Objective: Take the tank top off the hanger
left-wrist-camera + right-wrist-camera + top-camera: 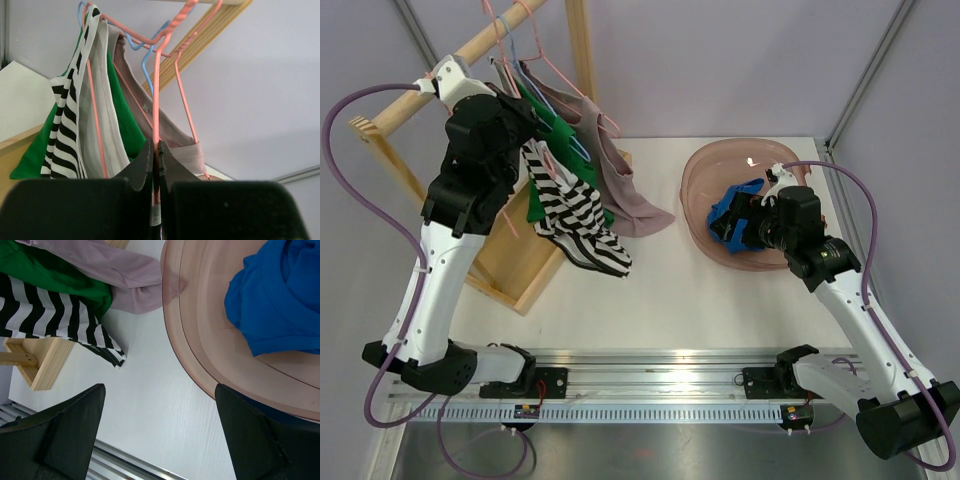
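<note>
Several tank tops hang on a wooden rack [470,50]: a black-and-white striped one [575,225], a green one [555,130] and a mauve one [625,190]. My left gripper [525,112] is raised to the rack. In the left wrist view it [156,147] is shut on the wire of a pink hanger [156,90], whose other arm runs into the striped top's strap. The striped top [65,135] and green top [125,125] hang to its left. My right gripper [740,218] is open and empty over a pink basin [700,180].
A blue garment [730,215] lies in the basin and also shows in the right wrist view [280,305]. The right gripper [160,390] hovers above the basin's rim [200,365] and white table. The rack's wooden base [520,270] stands at the left.
</note>
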